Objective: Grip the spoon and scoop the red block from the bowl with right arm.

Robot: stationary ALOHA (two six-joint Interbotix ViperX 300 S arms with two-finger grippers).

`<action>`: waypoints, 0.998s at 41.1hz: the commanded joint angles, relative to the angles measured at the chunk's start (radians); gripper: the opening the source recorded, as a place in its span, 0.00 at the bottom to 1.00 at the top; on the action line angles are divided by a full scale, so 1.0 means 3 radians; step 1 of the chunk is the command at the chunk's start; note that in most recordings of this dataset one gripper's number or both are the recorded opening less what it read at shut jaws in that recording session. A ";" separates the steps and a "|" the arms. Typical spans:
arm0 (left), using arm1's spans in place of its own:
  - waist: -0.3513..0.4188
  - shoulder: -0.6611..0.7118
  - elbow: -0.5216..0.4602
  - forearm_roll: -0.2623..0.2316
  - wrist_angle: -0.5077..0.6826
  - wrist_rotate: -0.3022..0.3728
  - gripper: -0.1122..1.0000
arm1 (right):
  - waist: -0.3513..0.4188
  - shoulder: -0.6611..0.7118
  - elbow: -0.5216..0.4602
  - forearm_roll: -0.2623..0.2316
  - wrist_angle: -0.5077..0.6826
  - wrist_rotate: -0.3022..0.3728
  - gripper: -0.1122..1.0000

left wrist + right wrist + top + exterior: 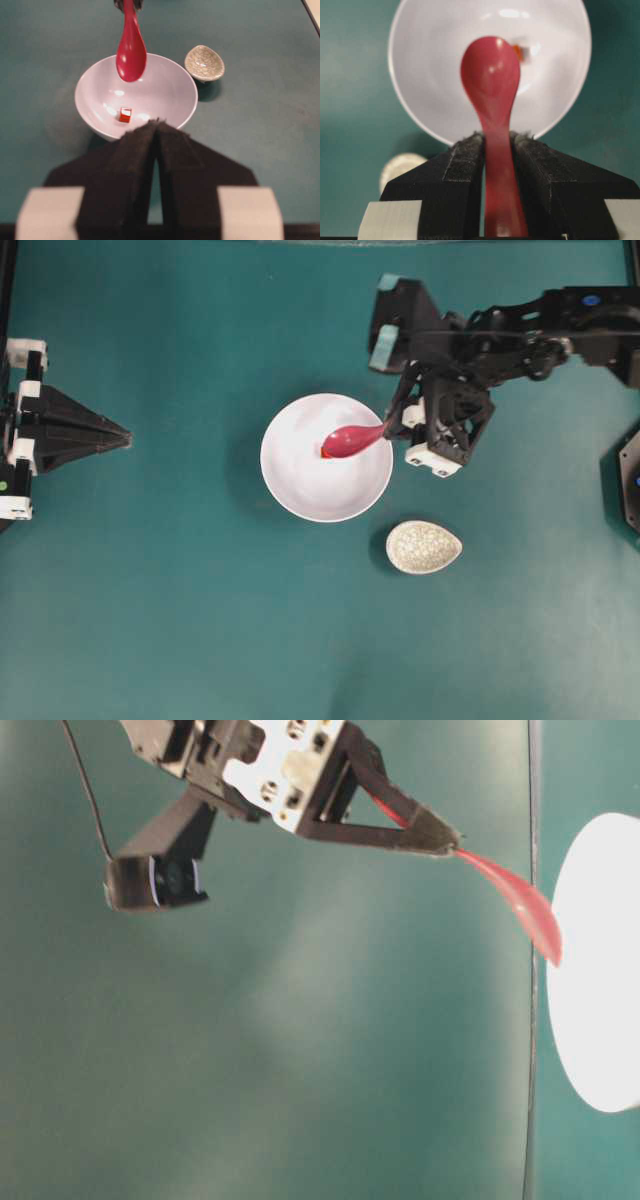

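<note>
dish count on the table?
2: plain round white bowl at centre, under the glossy red spoon; small speckled egg-shaped dish beside it, apart. None seem hidden.

Both arms are looking basically all matte black here, blocky jointed links with open, skeletal-looking frames. The right arm (520, 335) is sporting teal tabs on its upper housing plus a little blue dot on top of the far link, and white brackets are showing on the wrist block. The right gripper (445, 838) is tapering to a pointed black triangle, with a pale plate behind it carrying several round screw heads, a small black camera pod hanging off a strut, and a thin black cable trailing up. The left gripper (120, 437) is wearing the same black wedge shape with white brackets. Its fingers (132, 165) are showing fuzzy black padding up close.
</note>
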 commanded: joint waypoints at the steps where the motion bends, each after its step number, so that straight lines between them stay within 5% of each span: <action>1: 0.0036 0.0026 -0.0056 0.0005 -0.0026 0.0000 0.10 | 0.0000 0.0005 -0.0148 -0.0046 0.0097 0.0010 0.33; 41: 0.0041 0.0026 -0.0056 0.0005 -0.0015 0.0005 0.10 | 0.0010 0.0368 -0.0189 -0.0251 0.0174 0.0000 0.33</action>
